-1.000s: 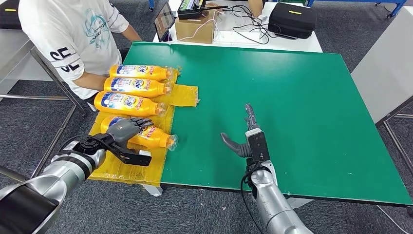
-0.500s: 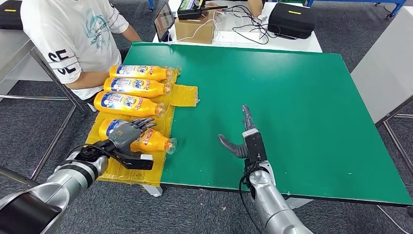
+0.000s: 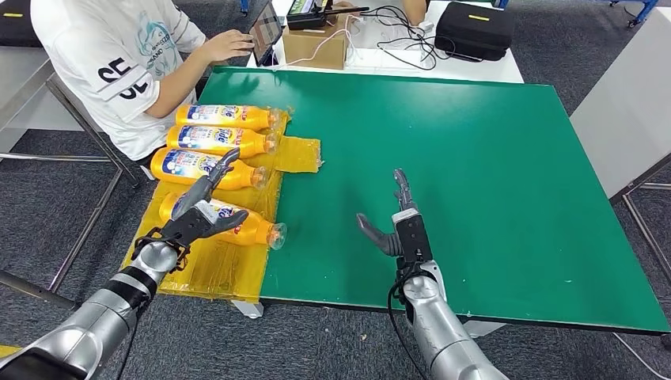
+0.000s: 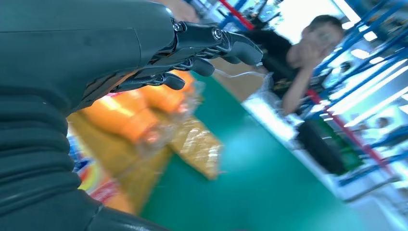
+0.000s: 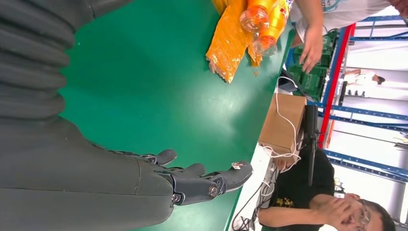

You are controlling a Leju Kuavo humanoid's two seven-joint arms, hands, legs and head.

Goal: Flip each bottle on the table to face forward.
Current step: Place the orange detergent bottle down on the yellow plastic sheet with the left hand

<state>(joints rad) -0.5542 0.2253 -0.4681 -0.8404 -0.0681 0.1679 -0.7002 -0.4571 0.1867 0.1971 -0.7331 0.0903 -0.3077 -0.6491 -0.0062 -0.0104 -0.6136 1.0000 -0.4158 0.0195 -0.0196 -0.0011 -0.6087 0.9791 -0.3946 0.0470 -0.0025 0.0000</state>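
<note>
Left hand (image 3: pixel 202 212): fingers spread, released, over nearest bottle (image 3: pixel 241 224), the closer hand.
Bottle axis: left-right, cap right.
Right hand (image 3: pixel 399 227): released.

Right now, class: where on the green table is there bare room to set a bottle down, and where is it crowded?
Bare: the green table top beyond and to the right of the open right hand. Crowded: the left edge, where four orange labelled bottles lie on yellow plastic sheeting, with the left hand over the nearest.

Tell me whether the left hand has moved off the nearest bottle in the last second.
Yes. The left hand has opened and lifted, fingers now reaching toward the third bottle, while the nearest bottle lies beneath it.
</note>
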